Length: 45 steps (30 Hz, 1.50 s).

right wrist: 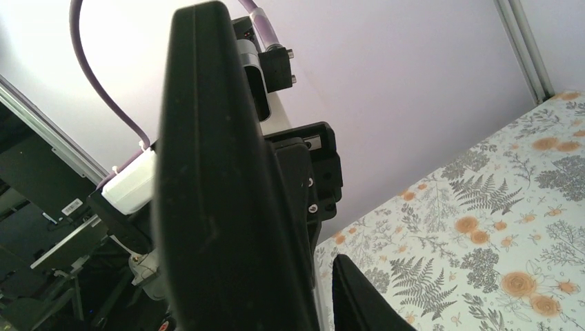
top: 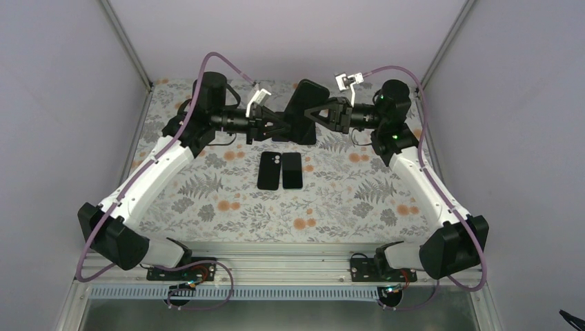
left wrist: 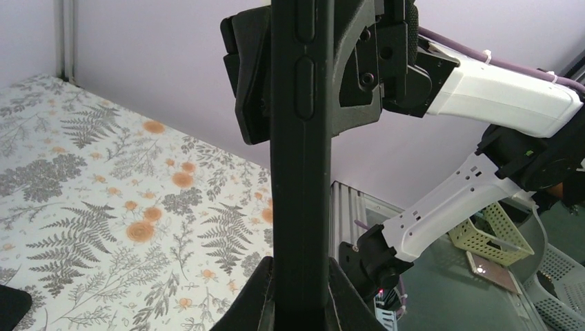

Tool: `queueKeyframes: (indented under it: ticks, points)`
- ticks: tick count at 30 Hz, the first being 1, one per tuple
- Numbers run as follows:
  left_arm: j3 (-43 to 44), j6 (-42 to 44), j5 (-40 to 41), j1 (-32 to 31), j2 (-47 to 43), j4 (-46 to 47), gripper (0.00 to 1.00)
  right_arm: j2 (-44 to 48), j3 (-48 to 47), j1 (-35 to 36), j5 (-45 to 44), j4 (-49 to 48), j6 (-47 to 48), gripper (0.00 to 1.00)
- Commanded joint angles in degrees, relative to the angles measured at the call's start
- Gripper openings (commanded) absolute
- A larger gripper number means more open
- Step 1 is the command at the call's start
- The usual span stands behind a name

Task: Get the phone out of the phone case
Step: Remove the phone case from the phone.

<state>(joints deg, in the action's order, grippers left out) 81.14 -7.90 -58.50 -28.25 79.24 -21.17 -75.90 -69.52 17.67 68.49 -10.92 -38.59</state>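
Note:
A black phone case (top: pixel 304 109) with the phone inside is held upright in the air above the back middle of the table, between both arms. My left gripper (top: pixel 281 128) is shut on its lower end. In the left wrist view the fingers (left wrist: pixel 252 296) press both sides of the case edge (left wrist: pixel 301 172), whose side buttons show. My right gripper (top: pixel 314 110) straddles the upper end. In the right wrist view a gap separates its one visible finger (right wrist: pixel 362 300) from the case (right wrist: pixel 221 207); the other finger is hidden behind the case.
Two flat black phone-shaped slabs lie side by side on the floral table cover (top: pixel 207 200) at mid-table. The left one (top: pixel 270 169) has a camera cut-out; the right one (top: pixel 292 170) is plain. Pale walls and metal posts enclose the table.

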Motion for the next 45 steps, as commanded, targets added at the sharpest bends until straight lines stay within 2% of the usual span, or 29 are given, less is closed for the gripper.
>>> queueKeyframes:
  ticks: [1, 3, 6, 7, 12, 14, 19, 22, 28, 33, 45]
  points:
    - [2.08, 0.87, -2.27, -0.05, -0.23, 3.39, 0.02, 0.93, -1.41, 1.0, 0.05, 1.77, 1.65, 0.24]
    - [2.1, 0.6, -2.6, -0.05, -0.08, 3.65, 0.02, 0.88, -1.29, 1.35, -0.28, 2.09, 1.76, 0.22]
    - [2.01, 0.86, -3.05, -0.05, 0.13, 3.53, 0.03, 0.88, -1.19, 1.43, -0.46, 2.01, 1.34, 0.05]
    - [1.96, 1.22, -3.04, 0.02, 0.04, 3.2, 0.06, 0.96, -1.23, 1.43, -0.5, 2.04, 1.11, 0.04]
    - [1.52, 3.05, -6.71, 2.76, -1.09, 2.2, 0.47, 1.52, -1.01, 1.17, 0.99, -0.75, -2.2, 0.04]
    - [0.34, 3.03, -9.0, 4.83, -1.95, 2.73, 0.53, 1.84, -0.57, 0.85, 1.97, -3.43, -4.62, 0.04]
    - [-0.93, 10.5, -11.24, 6.29, -3.14, -3.84, 0.54, 2.32, 0.19, 0.37, 3.66, -10.18, -10.93, 0.04]
    - [-3.02, 11.48, -12.6, 6.28, -4.72, -3.37, 0.53, 2.63, 0.68, 0.35, 4.19, -13.31, -13.42, 0.04]
    - [-3.35, 10.54, -13.6, 6.17, -5.0, -1.95, 0.4, 2.87, 1.17, 0.35, 4.28, -14.14, -13.98, 0.04]
    - [-3.62, 9.31, -12.21, 6.11, -4.68, -1.05, 0.35, 3.33, 1.28, 0.31, 4.34, -14.72, -14.17, 0.04]
    - [-3.92, 4.62, -14.6, 5.19, -3.99, 3.07, 0.39, 3.19, 1.14, 0.36, 3.4, -12.55, -12.06, 0.04]
